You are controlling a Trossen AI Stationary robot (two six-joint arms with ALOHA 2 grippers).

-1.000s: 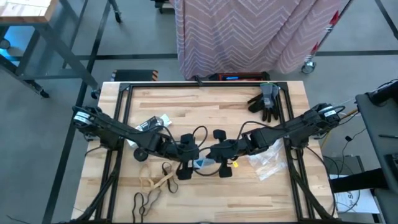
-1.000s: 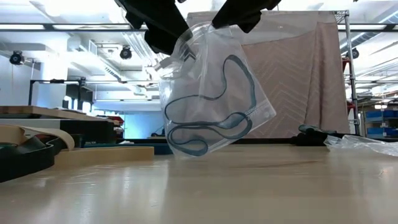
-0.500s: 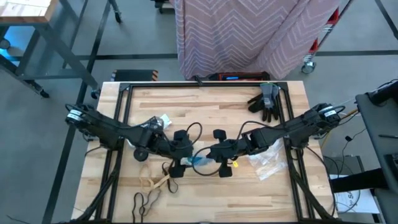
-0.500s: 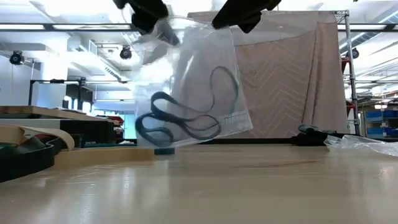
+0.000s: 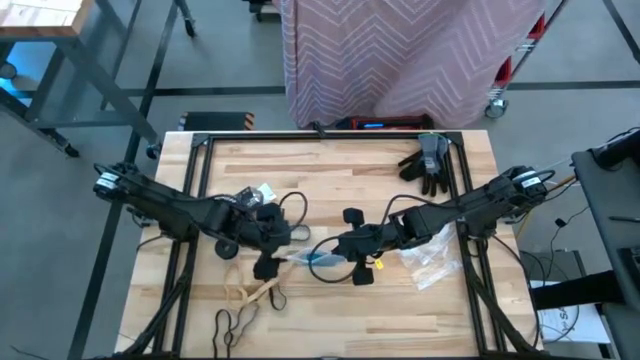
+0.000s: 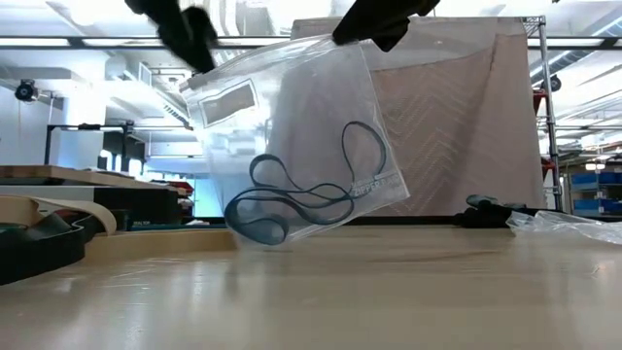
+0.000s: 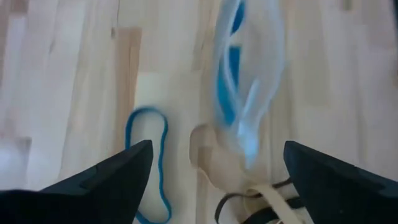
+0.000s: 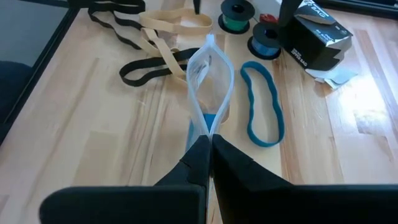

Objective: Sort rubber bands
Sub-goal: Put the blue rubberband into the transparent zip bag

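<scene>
Low view: right fingers (image 6: 374, 24) pinch shut a clear bag (image 6: 292, 136) of blue bands (image 6: 292, 199); left fingers (image 5: 262, 262), at the upper left, spread wide, empty.

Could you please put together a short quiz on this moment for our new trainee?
1. True or false: the right tool is shut on the clear bag.
2. What colour are the rubber bands inside that bag?
A. tan
B. blue
C. black
3. How do the left tool's fingers stand, and does it hold anything?

Key:
1. True; it pinches the bag's top edge, and the bag hangs above the table.
2. B
3. Spread wide and empty; a loose blue band lies on the wood below.
</scene>
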